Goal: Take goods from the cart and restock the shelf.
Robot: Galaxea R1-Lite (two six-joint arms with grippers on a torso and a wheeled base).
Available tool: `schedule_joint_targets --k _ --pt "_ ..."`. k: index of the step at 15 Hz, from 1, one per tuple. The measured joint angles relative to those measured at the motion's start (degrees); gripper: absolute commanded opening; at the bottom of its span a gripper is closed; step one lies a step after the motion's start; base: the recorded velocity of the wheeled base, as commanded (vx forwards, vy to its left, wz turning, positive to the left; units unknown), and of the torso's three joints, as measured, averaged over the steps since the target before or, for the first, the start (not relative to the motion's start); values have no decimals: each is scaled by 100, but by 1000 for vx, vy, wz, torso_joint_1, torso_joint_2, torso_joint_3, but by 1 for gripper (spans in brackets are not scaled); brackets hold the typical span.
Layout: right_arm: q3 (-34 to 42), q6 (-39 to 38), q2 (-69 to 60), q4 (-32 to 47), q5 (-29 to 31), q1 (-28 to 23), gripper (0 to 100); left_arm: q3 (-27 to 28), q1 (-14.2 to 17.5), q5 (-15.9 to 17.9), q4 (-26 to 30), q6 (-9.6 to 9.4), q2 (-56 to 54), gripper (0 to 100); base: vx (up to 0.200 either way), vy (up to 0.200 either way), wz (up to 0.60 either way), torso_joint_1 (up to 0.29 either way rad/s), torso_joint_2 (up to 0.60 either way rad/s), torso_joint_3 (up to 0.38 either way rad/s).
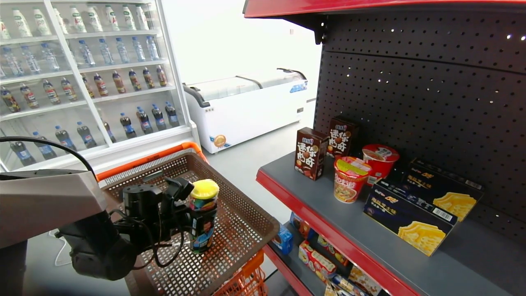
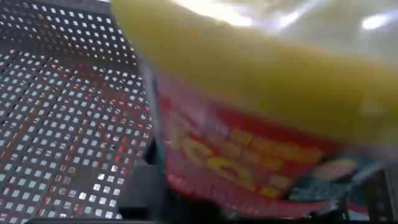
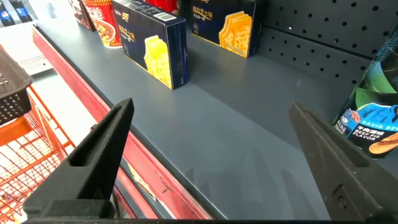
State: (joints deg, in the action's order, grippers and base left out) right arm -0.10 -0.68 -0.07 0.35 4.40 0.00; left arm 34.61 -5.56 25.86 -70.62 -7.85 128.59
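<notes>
A tall snack canister [image 1: 203, 218] with a yellow lid is upright over the brown perforated cart basket [image 1: 246, 222], and my left gripper [image 1: 190, 213] is shut on its side. Very close in the left wrist view, the canister [image 2: 249, 124] shows its yellow lid and red label, with the basket mesh [image 2: 62, 112] behind. My right gripper [image 3: 214, 168] is open and empty above a bare stretch of the grey shelf board [image 3: 249, 143]. The shelf [image 1: 312, 193] carries brown boxes [image 1: 311, 153], cup noodles [image 1: 349, 179] and dark blue boxes [image 1: 411, 218].
A blue-green canister [image 3: 373, 106] stands on the shelf beside my right fingers. Blue boxes [image 3: 155, 46] sit farther along it. The shelf below holds packets [image 1: 316, 259]. A drinks fridge [image 1: 82, 82] and chest freezer [image 1: 246, 102] stand behind the cart's orange handle [image 1: 156, 158].
</notes>
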Motion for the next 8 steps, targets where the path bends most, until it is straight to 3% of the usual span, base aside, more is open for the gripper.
schedule_joint_targets --k 3,5,8 --pt "0 0 0 0 0 0 100 -274 35 -24 -119 39 -386 0 0 0 0 0 0 0" --pt "0 0 0 0 -2 0 100 -485 35 -266 -90 137 -891 0 0 0 0 0 0 0" --pt "0 -2 0 -2 -2 0 100 -686 22 -624 428 260 -1877 0 0 0 0 0 0 0"
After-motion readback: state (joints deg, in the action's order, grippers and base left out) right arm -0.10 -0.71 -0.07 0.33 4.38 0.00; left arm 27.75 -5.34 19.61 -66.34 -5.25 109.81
